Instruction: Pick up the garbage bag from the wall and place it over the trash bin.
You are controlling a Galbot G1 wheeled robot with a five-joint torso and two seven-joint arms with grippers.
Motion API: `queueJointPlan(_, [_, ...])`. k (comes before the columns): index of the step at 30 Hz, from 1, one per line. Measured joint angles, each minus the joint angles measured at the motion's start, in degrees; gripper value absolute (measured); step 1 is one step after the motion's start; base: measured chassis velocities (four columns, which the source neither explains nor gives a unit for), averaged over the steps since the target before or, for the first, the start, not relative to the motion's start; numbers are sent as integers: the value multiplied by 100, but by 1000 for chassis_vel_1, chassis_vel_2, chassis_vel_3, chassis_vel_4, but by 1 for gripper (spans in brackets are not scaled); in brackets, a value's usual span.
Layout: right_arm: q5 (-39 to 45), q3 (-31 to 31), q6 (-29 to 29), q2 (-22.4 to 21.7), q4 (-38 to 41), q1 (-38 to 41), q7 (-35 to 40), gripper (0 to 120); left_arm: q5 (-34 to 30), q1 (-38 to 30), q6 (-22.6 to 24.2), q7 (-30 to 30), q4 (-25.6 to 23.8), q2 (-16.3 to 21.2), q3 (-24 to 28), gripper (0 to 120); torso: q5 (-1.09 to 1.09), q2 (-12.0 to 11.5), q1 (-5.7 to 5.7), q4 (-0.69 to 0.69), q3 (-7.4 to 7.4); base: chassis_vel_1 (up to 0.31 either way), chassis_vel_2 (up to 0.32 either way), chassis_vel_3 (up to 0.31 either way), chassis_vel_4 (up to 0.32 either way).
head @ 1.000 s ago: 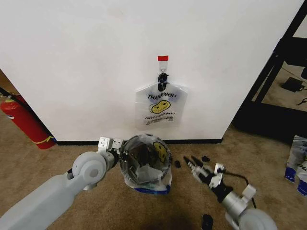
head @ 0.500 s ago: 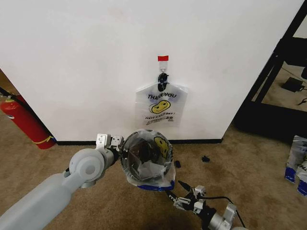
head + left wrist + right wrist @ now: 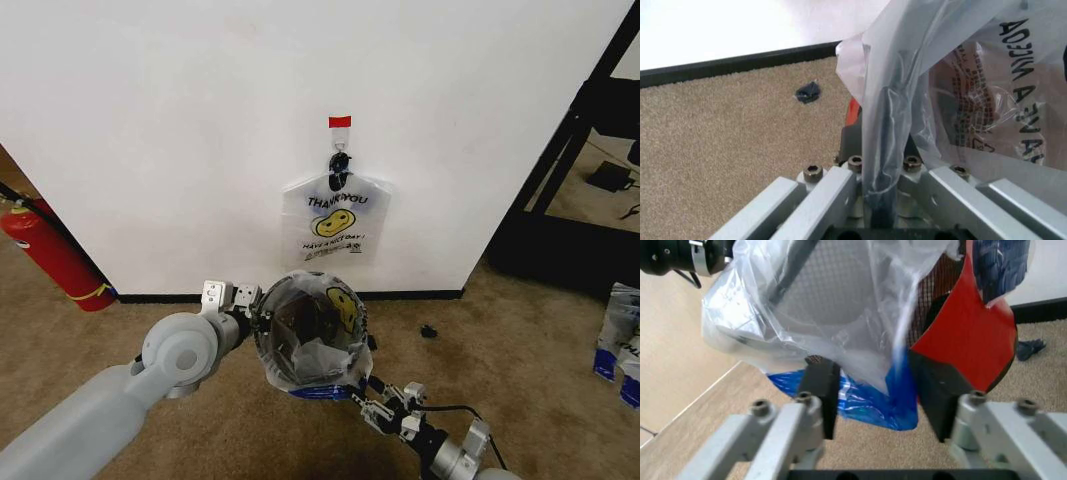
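Lower left of the head view: left gripper sits against the left rim of the trash bin, jaws closed on a fold of the garbage bag together with the rim, as the left wrist view shows plastic pinched between the fingers. Centre: bag already draped over the bin's mouth, smiley face toward the wall, blue patch at the bin's foot. Above it, a second smiley bag hangs from the hook under the red tape. Lower right: right gripper just beside the bin's near right side, jaws apart and holding nothing; in its wrist view the loose bag hem lies straight ahead between the open fingers. Judgement: right arm is nearer the slack edge. Open carpet to the right; fire extinguisher well apart at far left.
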Motion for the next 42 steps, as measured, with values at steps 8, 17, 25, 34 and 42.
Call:
queueJointPlan(8, [4,-20,11,-8,23,17,92,8,-76,16,-4,-18,-56,31,-23,0,0,0,0,0,0,0,0,0,0])
queueJointPlan(17, [-130,-186,92,82,-78,222,590,0,-311,54,36,-190,-298,76,-29,0,0,0,0,1,0,0,0,0,0])
queueJointPlan(25, [-225,-167,138,130,-108,230,778,0,-372,78,38,-264,-385,82,-17,0,0,0,0,0,0,0,0,0,0])
queueJointPlan(34, [-348,-93,217,143,-70,131,714,8,-368,146,39,-310,-323,55,26,0,0,0,0,0,0,0,0,0,0])
queueJointPlan(42, [-496,33,392,63,-70,78,626,38,-344,-27,45,-339,319,-52,24,0,0,0,0,0,0,0,0,0,0])
